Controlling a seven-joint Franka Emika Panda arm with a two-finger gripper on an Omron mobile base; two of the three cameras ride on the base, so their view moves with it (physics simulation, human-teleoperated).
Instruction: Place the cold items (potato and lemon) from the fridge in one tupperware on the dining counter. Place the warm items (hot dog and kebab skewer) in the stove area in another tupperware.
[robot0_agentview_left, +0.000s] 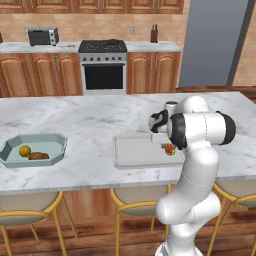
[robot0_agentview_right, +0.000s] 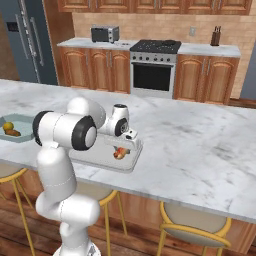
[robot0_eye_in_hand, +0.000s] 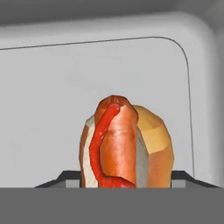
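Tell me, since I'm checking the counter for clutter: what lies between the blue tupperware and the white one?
Bare marble between the blue tupperware and white tupperware, in the left base view.

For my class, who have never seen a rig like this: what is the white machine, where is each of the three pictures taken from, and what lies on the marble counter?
The white machine is a simulated robot arm on a driving base. Two pictures come from cameras on the base, behind the arm to its left and right. The third looks along its tool. On the marble counter lies a teal tupperware holding a lemon and a potato. Beside it lies a pale grey tupperware. The tool is inside that one, with a hot dog between its fingers; whether it is gripped is unclear.
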